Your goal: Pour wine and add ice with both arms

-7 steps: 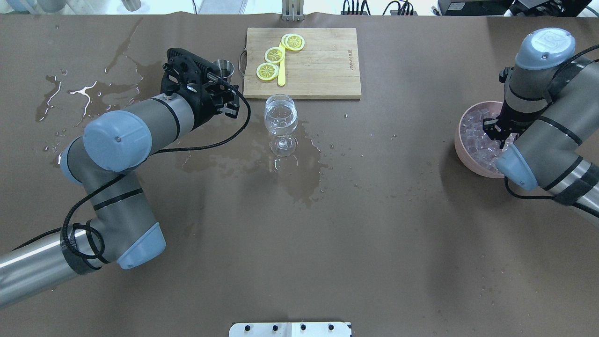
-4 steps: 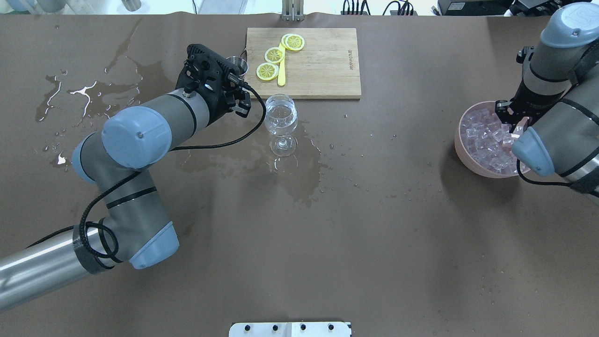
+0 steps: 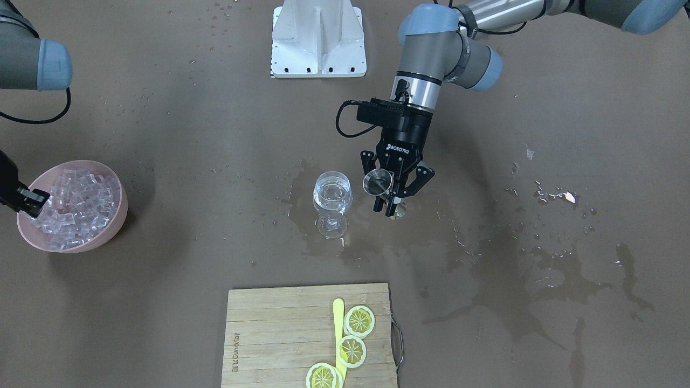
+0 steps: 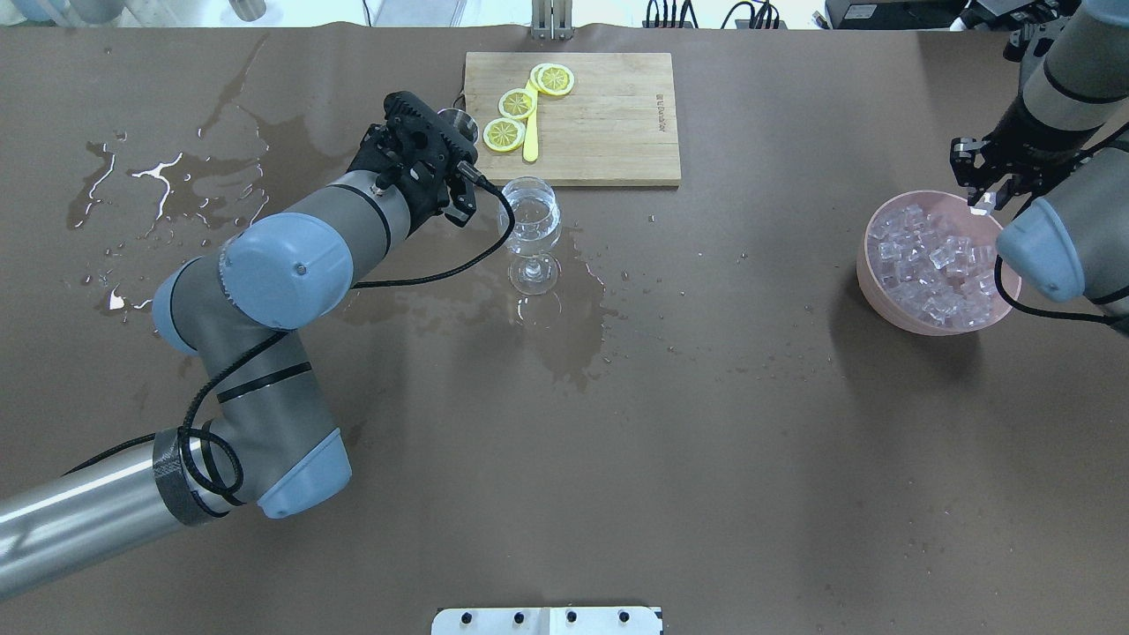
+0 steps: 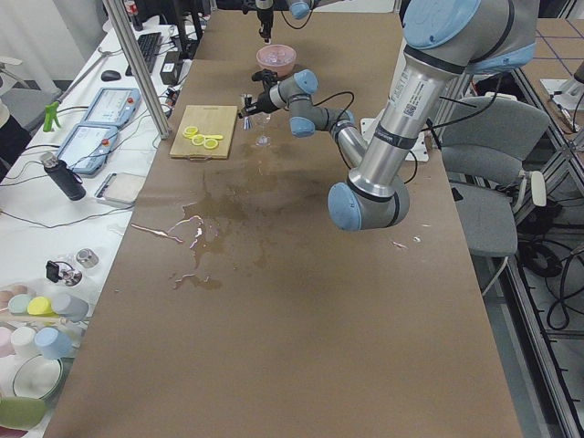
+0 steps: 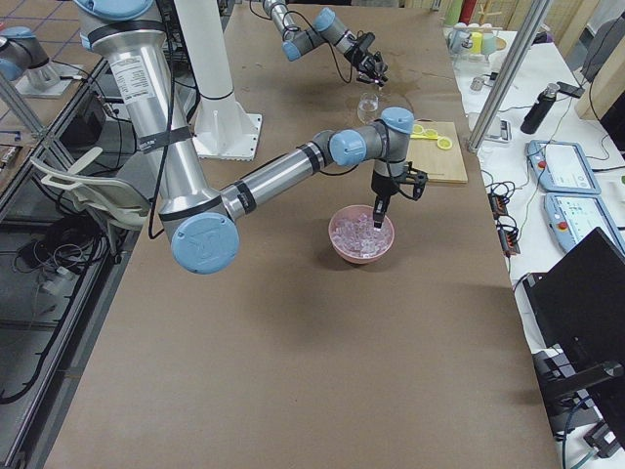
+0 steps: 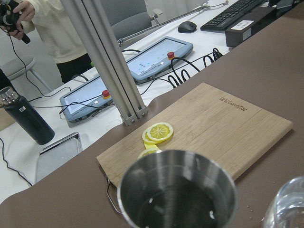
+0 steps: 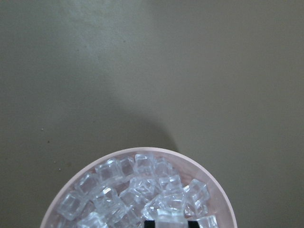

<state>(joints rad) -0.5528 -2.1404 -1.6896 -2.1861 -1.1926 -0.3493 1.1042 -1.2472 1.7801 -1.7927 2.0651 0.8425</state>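
Observation:
My left gripper (image 3: 389, 200) is shut on a small steel measuring cup (image 3: 377, 181), held tilted in the air just beside the wine glass (image 3: 332, 196). The left wrist view shows clear liquid in the cup (image 7: 178, 195). The glass (image 4: 529, 220) stands upright with clear wine in its bowl. My right gripper (image 4: 982, 190) hangs just above the far rim of the pink bowl (image 4: 873, 273), shut on one ice cube (image 8: 167, 219). The bowl holds several clear ice cubes (image 8: 137, 187).
A wooden cutting board (image 4: 600, 123) with lemon slices (image 4: 517, 104) and a yellow knife lies behind the glass. Spilled liquid wets the brown table cover around the glass foot (image 4: 564, 335) and at the left (image 4: 159, 176). A white metal stand (image 3: 318, 40) sits at the robot's base.
My left gripper has kept the steel cup beside the wine glass. My right gripper has risen out of the ice bowl and moved toward its far rim.

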